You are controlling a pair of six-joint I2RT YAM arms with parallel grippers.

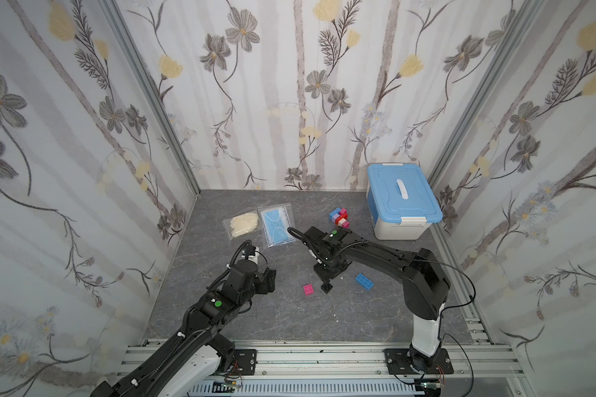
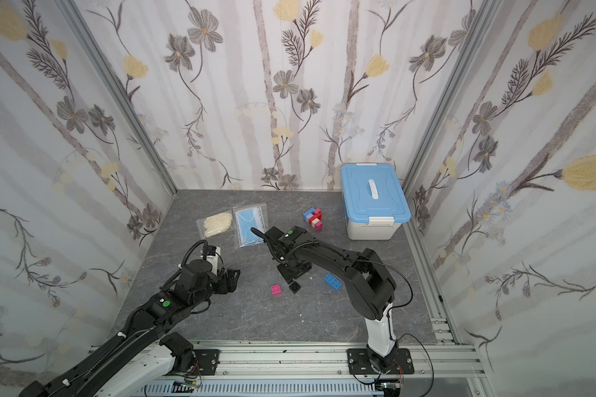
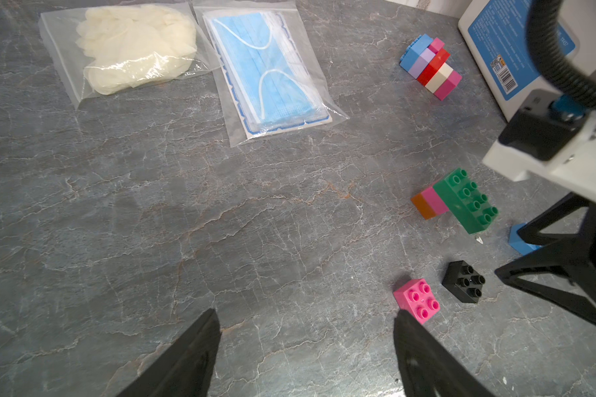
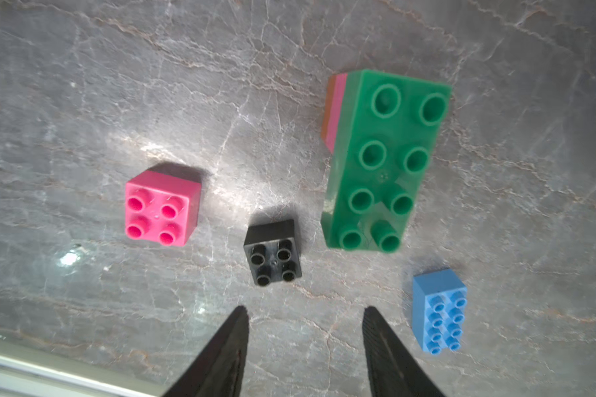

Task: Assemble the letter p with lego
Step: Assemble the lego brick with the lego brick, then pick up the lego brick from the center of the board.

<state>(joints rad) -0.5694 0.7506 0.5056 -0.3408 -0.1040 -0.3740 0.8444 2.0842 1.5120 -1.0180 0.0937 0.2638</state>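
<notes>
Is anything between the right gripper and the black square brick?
Nothing visible: the black brick lies just ahead of the right gripper with bare table between; the pink brick and green brick sit off to either side.

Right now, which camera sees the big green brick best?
The right wrist view: the green brick is close and big, all eight studs showing. The left wrist view shows it smaller and farther off. In both top views the right arm hides it.
</notes>
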